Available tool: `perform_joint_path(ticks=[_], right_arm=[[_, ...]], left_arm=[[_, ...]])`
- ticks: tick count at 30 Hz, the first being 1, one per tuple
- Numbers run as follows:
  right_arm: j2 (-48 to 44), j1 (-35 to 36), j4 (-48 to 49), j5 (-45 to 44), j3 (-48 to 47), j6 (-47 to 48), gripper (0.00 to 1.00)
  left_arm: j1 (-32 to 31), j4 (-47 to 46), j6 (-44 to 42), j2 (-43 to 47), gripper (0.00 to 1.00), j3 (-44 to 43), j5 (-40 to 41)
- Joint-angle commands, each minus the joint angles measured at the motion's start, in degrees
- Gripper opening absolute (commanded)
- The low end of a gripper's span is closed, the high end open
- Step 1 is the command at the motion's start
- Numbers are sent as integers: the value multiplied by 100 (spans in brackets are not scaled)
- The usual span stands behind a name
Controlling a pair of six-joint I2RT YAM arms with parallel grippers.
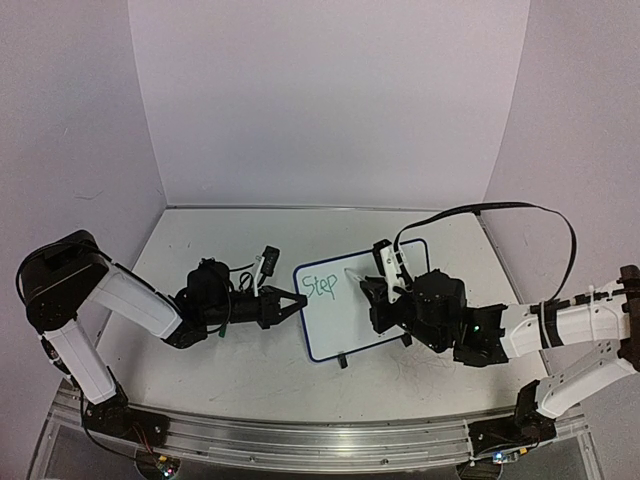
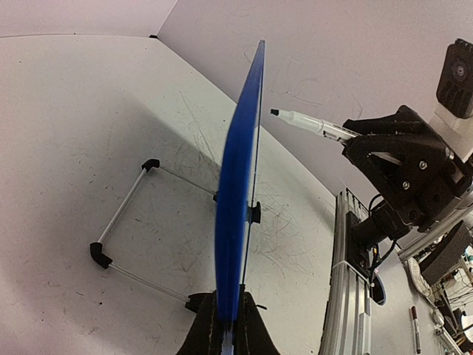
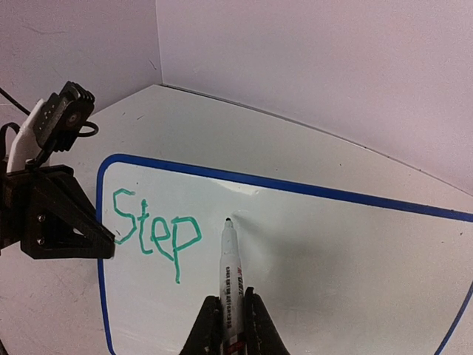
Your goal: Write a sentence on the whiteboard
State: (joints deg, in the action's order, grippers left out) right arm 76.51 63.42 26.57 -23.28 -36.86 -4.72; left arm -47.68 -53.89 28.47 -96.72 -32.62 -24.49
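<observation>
The whiteboard (image 1: pixel 350 322) stands tilted at mid-table, white with a thin blue rim. The sentence (image 3: pixel 151 233) on it reads only "Step" in green, at the board's upper left (image 1: pixel 320 285). My left gripper (image 1: pixel 297 303) is shut on the board's left edge; in the left wrist view the board (image 2: pixel 236 207) shows edge-on between the jaws of this gripper (image 2: pixel 228 325). My right gripper (image 3: pixel 230 318) is shut on a white marker (image 3: pixel 230 266). The marker tip points at the board just right of "Step". In the left wrist view the marker (image 2: pixel 310 124) shows a small gap from the board.
The board's wire stand (image 2: pixel 122 222) with black feet rests on the scuffed white tabletop behind it. An aluminium rail (image 1: pixel 300 435) runs along the near edge. White walls close the back and sides. A black cable (image 1: pixel 520 210) arcs over the right arm.
</observation>
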Motion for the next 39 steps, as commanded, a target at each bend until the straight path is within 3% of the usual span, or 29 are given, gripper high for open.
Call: perform_joint_path(ticks=[1, 39], right_arm=[[-26, 23, 247, -94, -120, 66, 0], [277, 23, 314, -311, -232, 2, 0]], left_arm=[[4, 303, -120, 34, 0, -154, 40], [4, 317, -54, 46, 0, -166, -21]])
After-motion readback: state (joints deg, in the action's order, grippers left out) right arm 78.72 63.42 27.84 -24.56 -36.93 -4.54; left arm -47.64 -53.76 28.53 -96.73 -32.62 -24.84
